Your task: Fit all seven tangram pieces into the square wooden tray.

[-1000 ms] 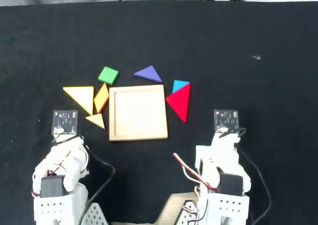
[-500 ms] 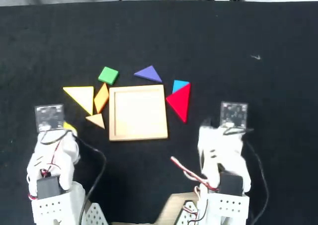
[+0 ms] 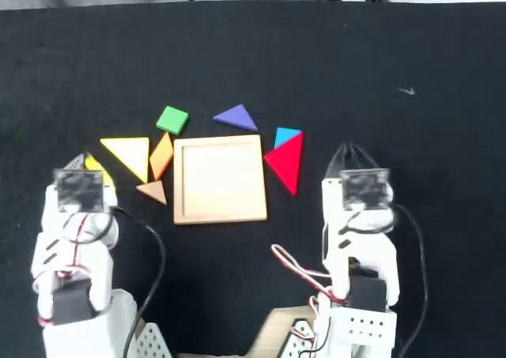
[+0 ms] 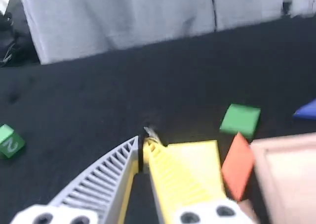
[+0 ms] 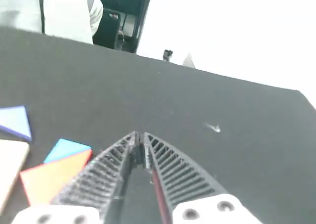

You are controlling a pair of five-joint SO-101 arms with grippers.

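- Left pincer [image 4: 142, 147] is closed, tips together with nothing between them, near the yellow triangle [image 3: 129, 152].
- Right pincer [image 5: 139, 141] is closed on nothing too, close to the red triangle [image 3: 288, 161] (a blue triangle [image 3: 286, 136] lies against it).
- Wooden tray [image 3: 220, 217] sits on the black bench [image 3: 395, 58]; the green square [image 3: 172, 120], purple triangle [image 3: 236, 118], orange piece [image 3: 161, 155] and tan triangle [image 3: 152, 190] lie outside it, round its edges.
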